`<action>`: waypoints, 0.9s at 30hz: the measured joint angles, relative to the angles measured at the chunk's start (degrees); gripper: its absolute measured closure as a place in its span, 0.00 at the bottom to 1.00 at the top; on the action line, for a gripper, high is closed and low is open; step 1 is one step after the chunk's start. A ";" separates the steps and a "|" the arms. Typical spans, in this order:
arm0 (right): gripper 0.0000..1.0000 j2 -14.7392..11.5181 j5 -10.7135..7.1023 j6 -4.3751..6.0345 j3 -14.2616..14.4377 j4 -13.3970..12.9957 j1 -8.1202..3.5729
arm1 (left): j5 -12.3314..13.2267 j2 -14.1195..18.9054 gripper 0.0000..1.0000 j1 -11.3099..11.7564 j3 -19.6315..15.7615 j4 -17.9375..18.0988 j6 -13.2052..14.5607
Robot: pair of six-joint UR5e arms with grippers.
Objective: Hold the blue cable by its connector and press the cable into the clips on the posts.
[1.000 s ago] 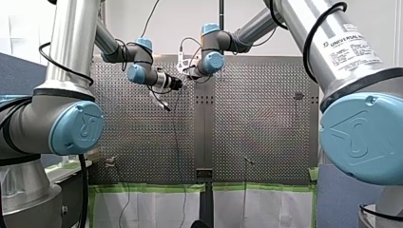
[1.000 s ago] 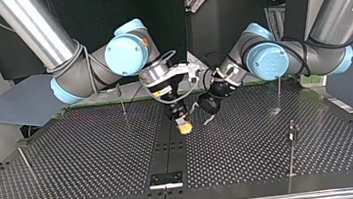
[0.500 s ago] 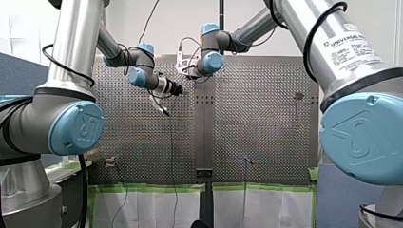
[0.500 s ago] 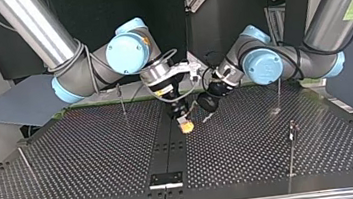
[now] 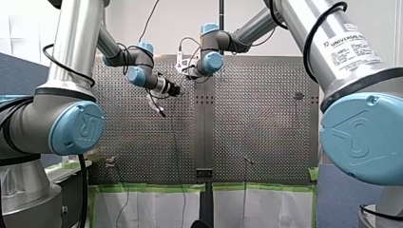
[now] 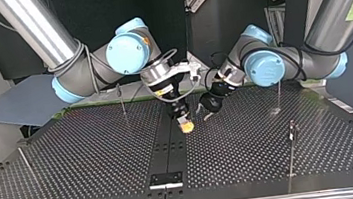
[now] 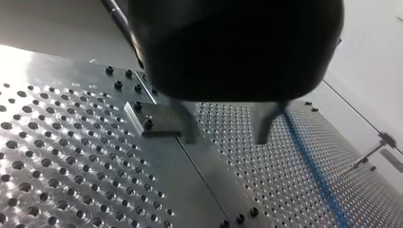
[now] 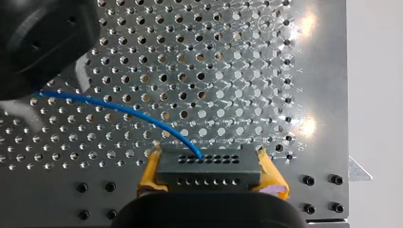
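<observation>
Jaws of my right gripper pinched the black connector between yellow pads. Blue cable arced from the connector's face toward my left gripper, near the connector, its metal fingers spread apart over the perforated table.

My left arm and my right arm are silver tubes with pale-blue joint caps and looped black cables — the right bears a white label. My left gripper is black, metal-fingered; my right gripper has yellow pads.
</observation>
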 joint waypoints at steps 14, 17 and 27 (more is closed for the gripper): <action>1.00 0.01 -0.03 0.12 0.01 0.00 -0.04 | -4.22 0.10 1.00 -0.32 1.11 -2.59 6.54; 1.00 0.01 -0.04 0.12 0.02 0.02 -0.13 | -5.63 0.52 1.00 -0.14 1.12 -3.16 7.96; 1.00 0.05 -0.26 0.15 0.01 0.13 -0.30 | -10.69 4.92 1.00 0.93 1.11 -3.53 12.52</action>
